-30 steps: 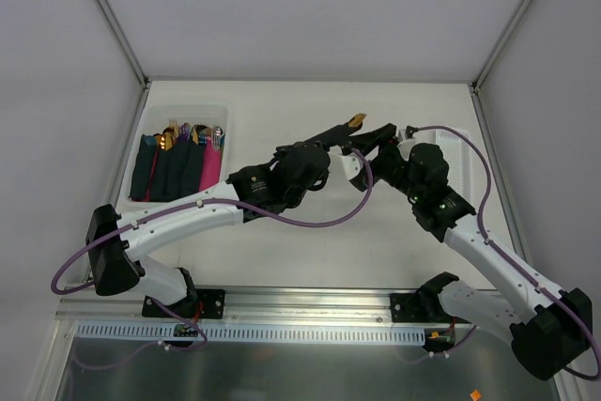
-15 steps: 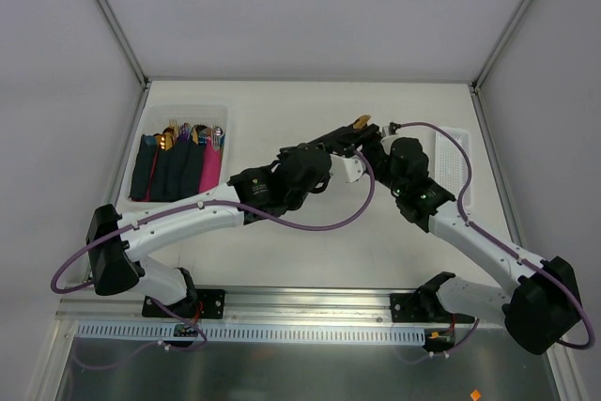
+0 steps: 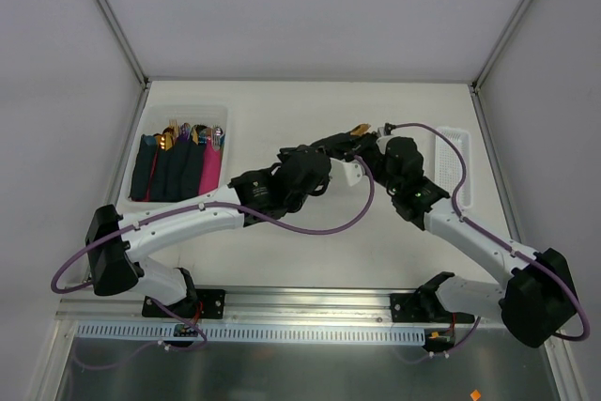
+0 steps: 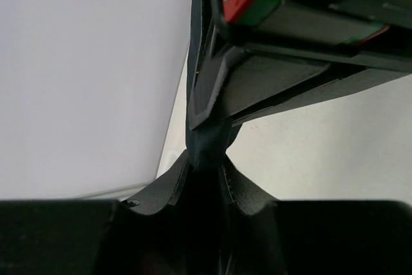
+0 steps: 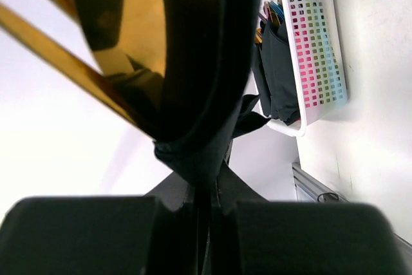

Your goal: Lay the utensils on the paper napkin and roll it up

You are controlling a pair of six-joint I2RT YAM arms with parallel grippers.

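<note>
**A:** Where are the utensils?

**B:** The utensils are inside the paper napkin. The dark sheet is folded around them, and the gold ends stick out of its open side. The right wrist view shows one broad shiny gold head with slim gold bars beside it.

**A:** And where is that bundle?

**B:** From above it is over the middle of the table, a little toward the far side, between the two arms. Only a small gold tip shows there. The bundle is held up off the surface.

**A:** What is holding it?

**B:** Both arms are. The left gripper has its fingers drawn in on a dark fold of the napkin, pinching it from its own side. The right gripper meets it from the opposite side. Its fingers are pressed together on the napkin's lower tail, with no gap to be seen between them.

**A:** How close are the two grippers?

**B:** They are just beside each other. The right one's black body fills the top of the left wrist view.

**A:** What else is on the table?

**B:** A white bin stands at the far left, well apart from the bundle. It holds dark rolled napkins, one pink napkin and more cutlery. A white tray lies on the right, near the right arm.
</note>
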